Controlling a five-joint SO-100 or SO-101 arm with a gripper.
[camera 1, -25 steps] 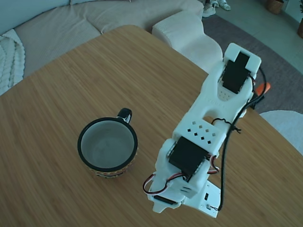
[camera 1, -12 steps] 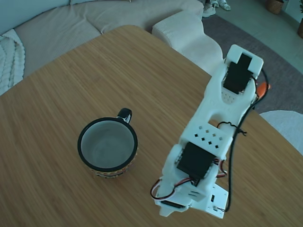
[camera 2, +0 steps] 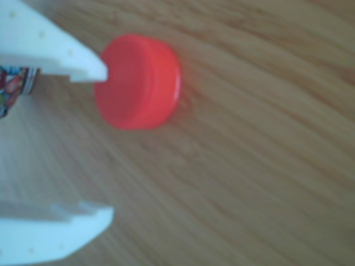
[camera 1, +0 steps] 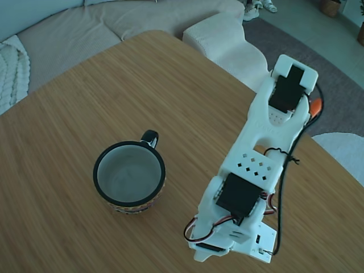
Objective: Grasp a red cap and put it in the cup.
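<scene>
The red cap [camera 2: 138,83] lies flat on the wooden table in the other view, right beside the tip of the upper white finger [camera 2: 66,55]. My gripper [camera 2: 105,143] is open there; the lower finger [camera 2: 61,233] stands well clear of the cap, and bare wood fills the gap between the jaws. A strip of patterned surface [camera 2: 14,88] shows behind the upper finger. In the fixed view the cup [camera 1: 96,170], black-rimmed with a pale inside, stands upright and empty left of the white arm [camera 1: 256,165]. The arm hides the gripper and the cap in that view.
The round wooden table [camera 1: 114,74] falls away at the back and right. A beige sofa [camera 1: 68,28] and a pale cushioned seat [camera 1: 227,40] lie beyond it. An orange part [camera 1: 316,106] sits by the arm's upper end, with a black cable [camera 1: 281,187] along its side.
The arm's lower end has swung a little to the right and down in the fixed view. The cup has stayed put.
</scene>
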